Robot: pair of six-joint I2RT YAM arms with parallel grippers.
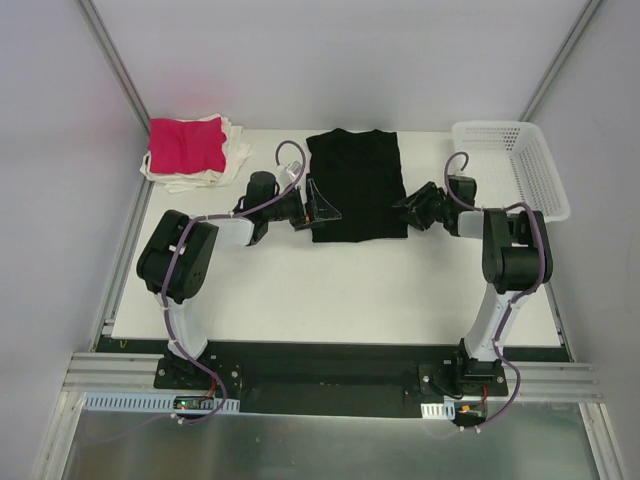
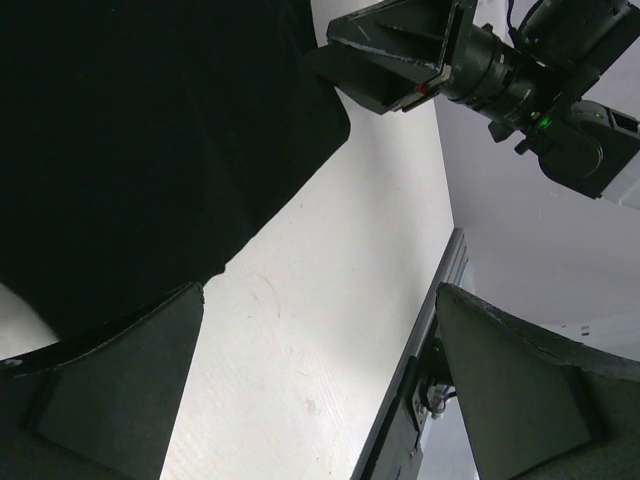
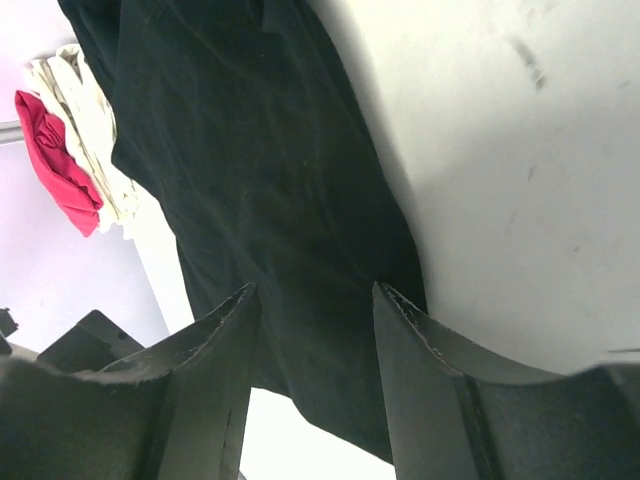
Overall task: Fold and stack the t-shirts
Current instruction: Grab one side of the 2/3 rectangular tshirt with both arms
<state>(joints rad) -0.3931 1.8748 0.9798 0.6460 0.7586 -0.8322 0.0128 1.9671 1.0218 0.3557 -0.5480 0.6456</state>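
Note:
A black t-shirt [image 1: 355, 185] lies folded flat in a rectangle at the back middle of the table; no print shows. A magenta-pink t-shirt [image 1: 186, 145] lies folded on top of white/cream t-shirts [image 1: 232, 152] at the back left. My left gripper [image 1: 325, 203] sits at the black shirt's left front edge, open wide, with only bare table between its fingers [image 2: 110, 390]. My right gripper [image 1: 407, 212] is at the shirt's right front corner, its jaws partly apart above the black cloth [image 3: 270, 150] and holding nothing.
A white plastic mesh basket [image 1: 525, 190] stands at the back right, next to the right arm. The white table [image 1: 340, 290] ends at a metal rail [image 2: 425, 330] along its side. The pink shirt [image 3: 55, 160] and the cream shirts [image 3: 85, 110] show far off in the right wrist view.

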